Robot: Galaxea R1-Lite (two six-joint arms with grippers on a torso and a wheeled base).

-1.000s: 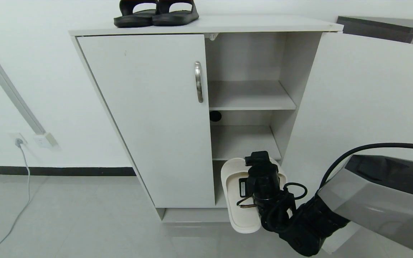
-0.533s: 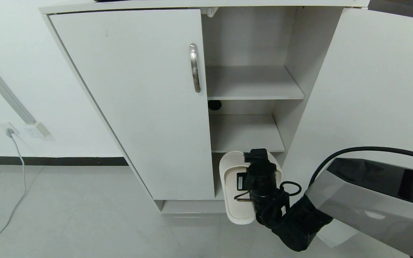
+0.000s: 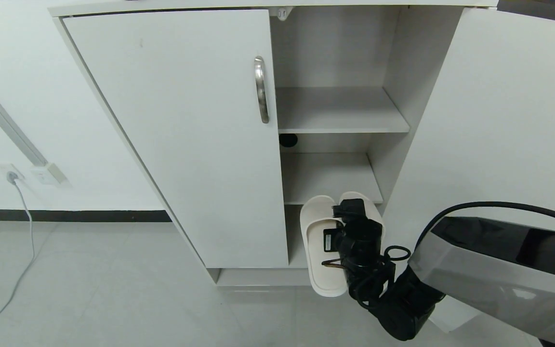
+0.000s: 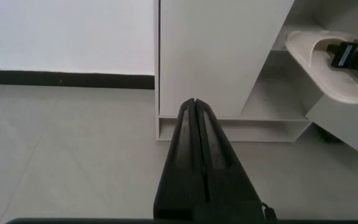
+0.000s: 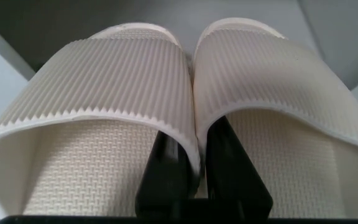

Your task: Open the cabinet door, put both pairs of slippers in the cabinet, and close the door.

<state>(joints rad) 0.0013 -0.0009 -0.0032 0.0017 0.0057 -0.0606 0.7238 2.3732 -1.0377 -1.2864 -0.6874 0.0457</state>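
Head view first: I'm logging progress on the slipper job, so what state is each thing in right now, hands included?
right cabinet door: swung open.
left cabinet door: shut.
white slippers: held side by side off the floor, toes at the lower shelf's edge.
right hand: shut on the slippers' inner straps.
left hand: shut, holding nothing, above the floor.
wall plug: plugged into its socket.

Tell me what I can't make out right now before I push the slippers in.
- Cabinet top: cut off by the head view's upper edge.
- Tips of the right gripper: right wrist view, buried under the white slippers' straps.
- Dark round thing between shelves: head view, half behind the shut left door; unidentifiable.
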